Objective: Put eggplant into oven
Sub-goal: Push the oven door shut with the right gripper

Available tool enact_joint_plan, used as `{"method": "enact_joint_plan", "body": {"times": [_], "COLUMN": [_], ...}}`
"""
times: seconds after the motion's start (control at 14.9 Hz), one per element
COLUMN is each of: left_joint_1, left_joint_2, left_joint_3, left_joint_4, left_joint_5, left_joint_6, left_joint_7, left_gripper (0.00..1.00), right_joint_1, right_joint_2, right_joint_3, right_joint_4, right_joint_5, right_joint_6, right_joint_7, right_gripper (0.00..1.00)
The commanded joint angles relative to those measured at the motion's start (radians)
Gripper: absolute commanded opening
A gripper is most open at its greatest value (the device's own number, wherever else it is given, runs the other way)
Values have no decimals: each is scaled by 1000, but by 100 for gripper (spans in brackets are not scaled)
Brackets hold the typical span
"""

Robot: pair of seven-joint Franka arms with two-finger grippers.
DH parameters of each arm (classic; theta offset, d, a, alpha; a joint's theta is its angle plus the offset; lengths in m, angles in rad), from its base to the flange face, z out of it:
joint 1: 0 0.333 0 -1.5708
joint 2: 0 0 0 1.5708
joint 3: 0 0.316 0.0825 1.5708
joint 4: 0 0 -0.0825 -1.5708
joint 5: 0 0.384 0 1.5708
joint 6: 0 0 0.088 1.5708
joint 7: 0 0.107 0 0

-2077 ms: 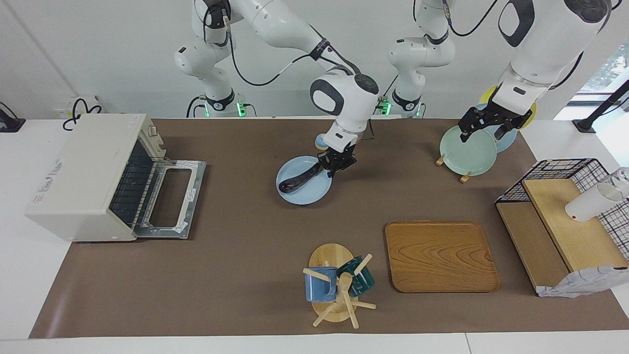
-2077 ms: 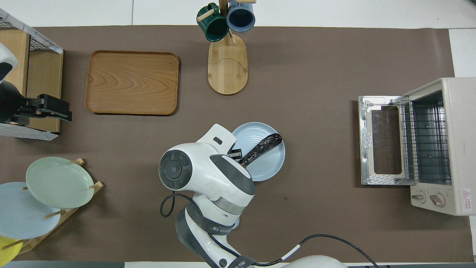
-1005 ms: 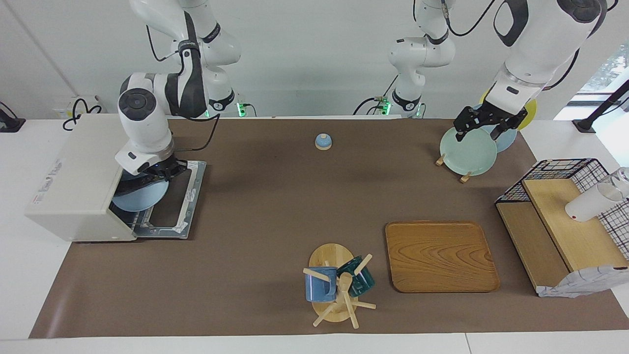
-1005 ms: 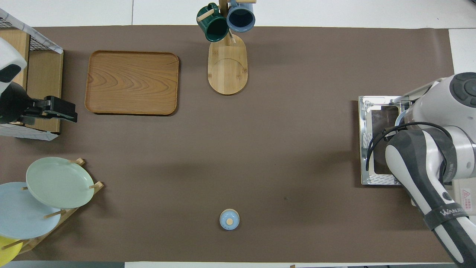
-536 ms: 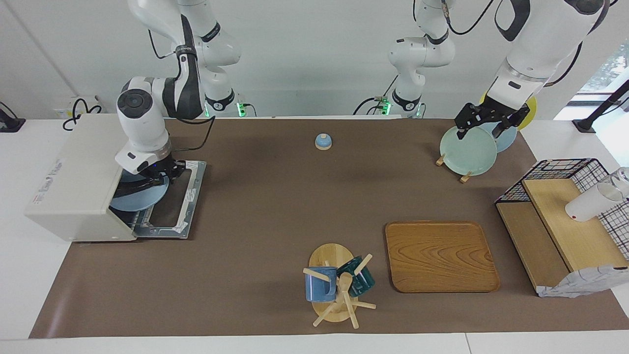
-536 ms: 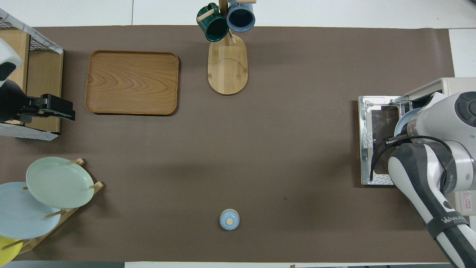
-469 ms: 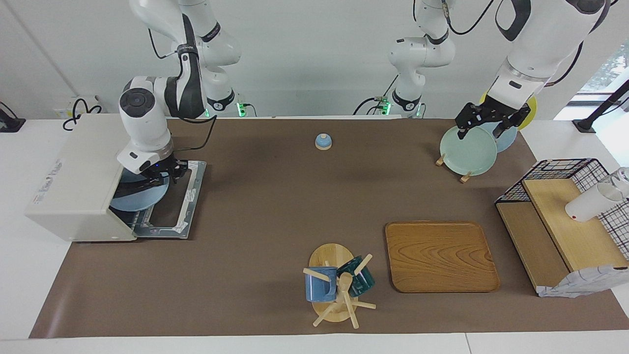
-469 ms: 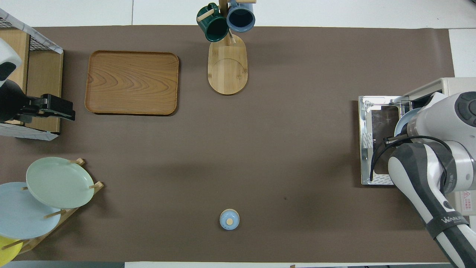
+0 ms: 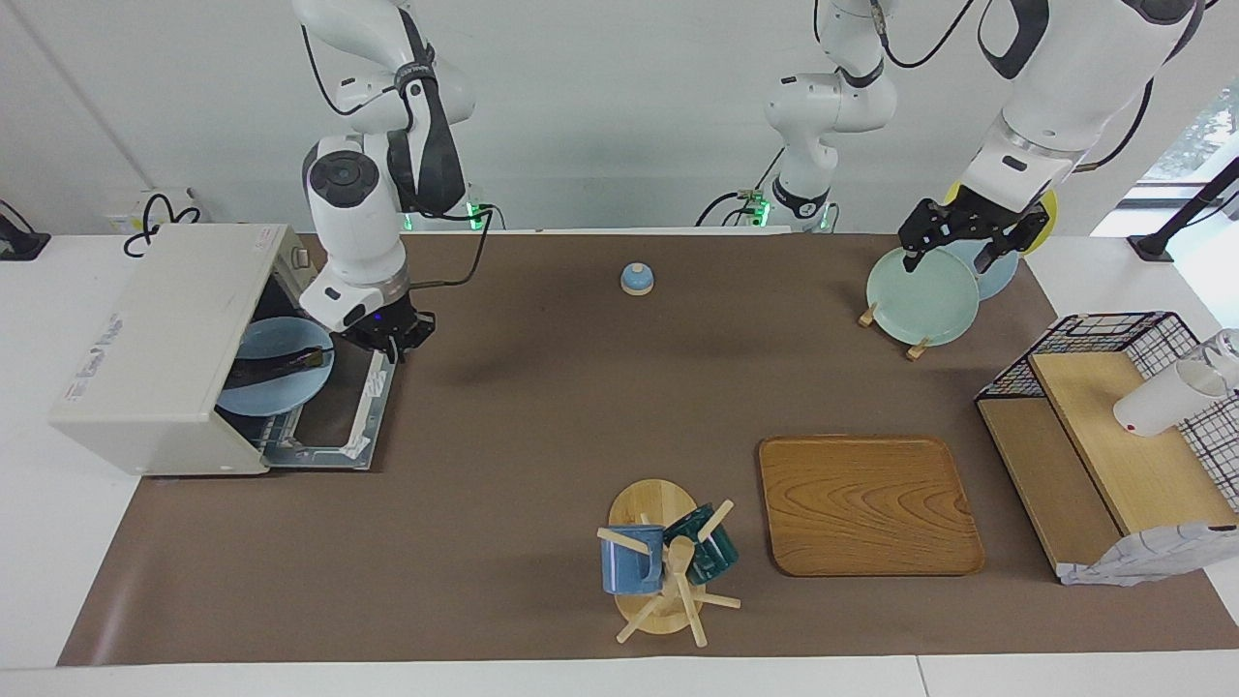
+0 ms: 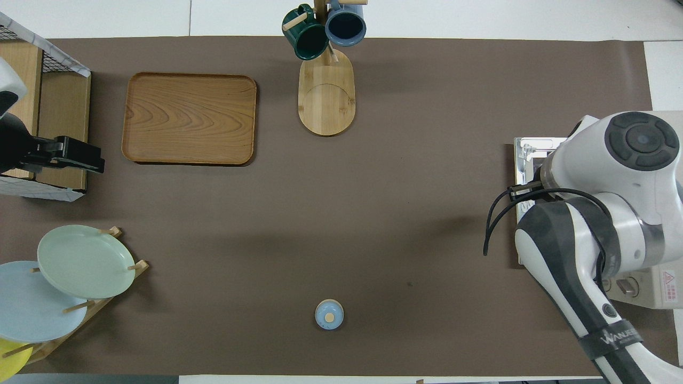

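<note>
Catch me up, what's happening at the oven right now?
The eggplant lies on a light blue plate that sits on the rack inside the oven, whose door is folded down open. The right pincer is off the plate and hangs over the open door's edge. The left pincer waits high up near the wooden plate rack at its own end of the table. The door is not yet shut.

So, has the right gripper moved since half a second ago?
Yes. The right gripper has drawn back out of the oven: it was at the oven's mouth over the blue plate, and now it hangs over the open door's outer edge.
</note>
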Motion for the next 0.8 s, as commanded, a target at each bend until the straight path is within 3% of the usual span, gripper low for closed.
{"method": "enact_joint_plan", "body": {"times": [0.0,0.27,0.74], "left_joint_1": [41,55,56], "left_joint_2": [-1,-1,-4], "left_joint_3": [-30,-38,-35], "left_joint_4": [14,14,8], "left_joint_5": [18,16,15], "left_joint_6": [-27,-25,-13], "left_joint_7": [21,24,18], "left_gripper": [100,100,100], "right_joint_1": [-10,-27,-70], "right_joint_2": [14,92,111], "right_joint_3": [0,-1,-3], "right_joint_4": [-67,-70,-121], "right_joint_5": [32,32,14], "right_joint_6": [81,114,188], "right_joint_7": [61,68,5], "right_gripper": [0,0,0]}}
